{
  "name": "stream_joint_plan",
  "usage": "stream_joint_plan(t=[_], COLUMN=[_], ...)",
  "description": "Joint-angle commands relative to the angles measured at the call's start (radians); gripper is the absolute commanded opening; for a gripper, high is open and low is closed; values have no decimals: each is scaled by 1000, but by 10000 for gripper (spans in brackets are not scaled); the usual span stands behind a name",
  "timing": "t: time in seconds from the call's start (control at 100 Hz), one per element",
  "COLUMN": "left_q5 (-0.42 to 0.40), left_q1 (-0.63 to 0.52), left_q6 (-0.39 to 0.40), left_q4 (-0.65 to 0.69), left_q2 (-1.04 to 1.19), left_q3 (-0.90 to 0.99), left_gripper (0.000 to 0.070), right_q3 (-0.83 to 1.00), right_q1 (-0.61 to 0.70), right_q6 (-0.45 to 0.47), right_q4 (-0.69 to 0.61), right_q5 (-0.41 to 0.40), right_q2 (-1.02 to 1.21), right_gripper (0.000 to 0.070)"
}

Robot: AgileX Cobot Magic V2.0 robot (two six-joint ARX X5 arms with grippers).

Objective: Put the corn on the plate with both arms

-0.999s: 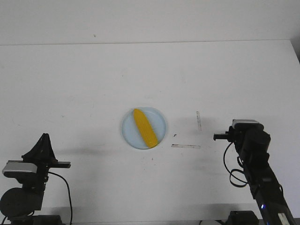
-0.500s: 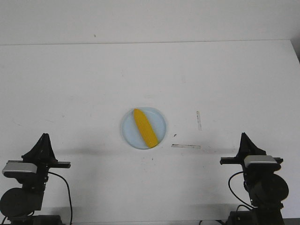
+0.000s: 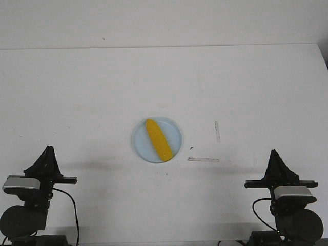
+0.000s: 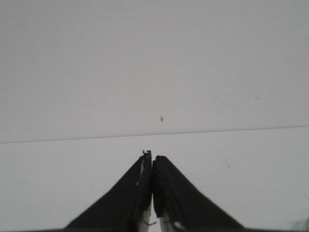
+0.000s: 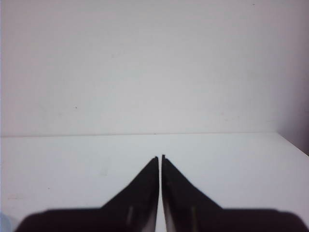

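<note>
Yellow corn point(image 3: 158, 140) lies on the plate point(image 3: 176, 127) at table centre, long axis diagonal, tapered end pointing away from the robot. Left gripper point(image 3: 48, 154) and right gripper point(image 3: 277, 158) are both closed and empty, parked about equally far from it.

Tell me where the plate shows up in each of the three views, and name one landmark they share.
Front view: the plate sits at the table's centre, the corn lying on it.
Left wrist view: only a pale sliver at the lower right corner, possibly its rim.
Right wrist view: a similar pale sliver at the lower left corner, uncertain.
Shared landmark: the table's far edge against the wall.
</note>
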Motion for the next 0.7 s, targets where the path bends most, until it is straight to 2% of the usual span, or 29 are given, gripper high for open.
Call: stream_joint_plan(t=[0.0,0.59,0.69], left_q5=[-2,-2,-2], left_q1=[1,1,2], left_q6=[5,12,-15], left_q4=[12,-12,-23], left_q2=[-1,-15,-22], left_q3=[8,5,-23], left_gripper=[1,1,1], right_q3=[-3,-3,-3], right_q1=[0,0,0], right_q6=[-5,-5,-5], right_q4=[6,6,6], right_q5=[0,0,0], right_q2=[-4,-4,-4], right_gripper=[10,10,10])
